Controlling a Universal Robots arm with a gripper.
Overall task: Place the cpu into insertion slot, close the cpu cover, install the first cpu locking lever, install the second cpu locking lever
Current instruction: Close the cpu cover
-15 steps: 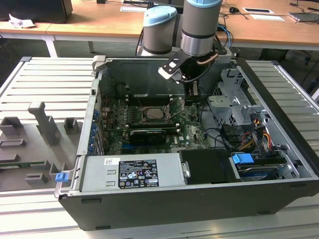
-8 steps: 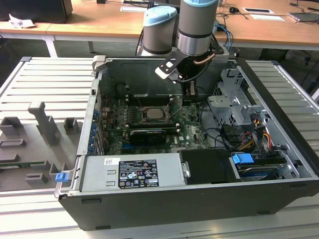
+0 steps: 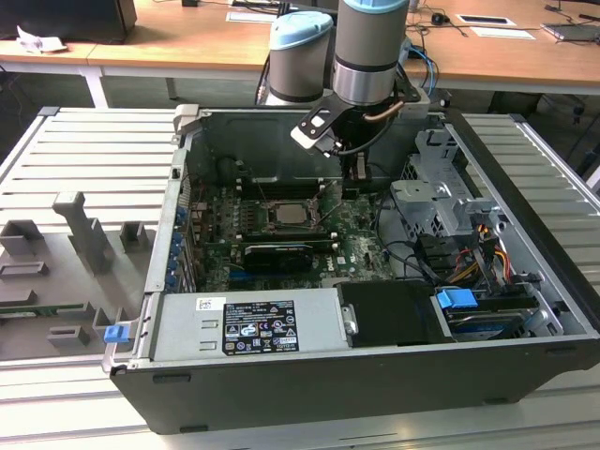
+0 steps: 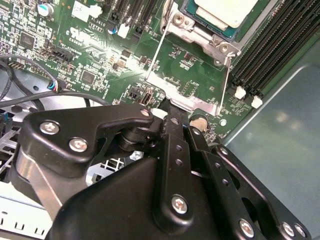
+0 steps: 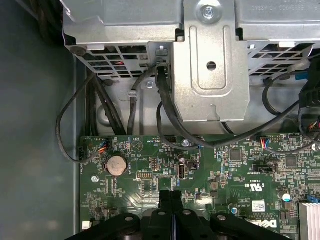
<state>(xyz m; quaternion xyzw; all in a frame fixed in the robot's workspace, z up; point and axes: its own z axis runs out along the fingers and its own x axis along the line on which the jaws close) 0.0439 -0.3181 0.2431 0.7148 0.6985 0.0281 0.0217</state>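
The cpu (image 4: 225, 10), with its pale metal top, lies in the insertion slot (image 4: 210, 39) on the green board; the exterior view shows it mid-board (image 3: 286, 212). The cpu cover (image 4: 182, 96) is a thin silver frame that stands swung up off the socket, and the board is visible through its window. My gripper (image 4: 172, 111) is shut with nothing between its black fingers (image 5: 165, 200). Its tip sits right at the cover's free edge. In the exterior view the gripper (image 3: 356, 180) hangs inside the case, just to the exterior view's right of the socket.
A metal drive cage (image 5: 210, 65) with black cables (image 5: 165, 115) stands just past the board edge. Long memory slots (image 4: 280, 45) flank the socket. A coin battery (image 5: 116, 163) sits on the board. The power supply (image 3: 248, 323) and case walls (image 3: 187, 159) close in the space.
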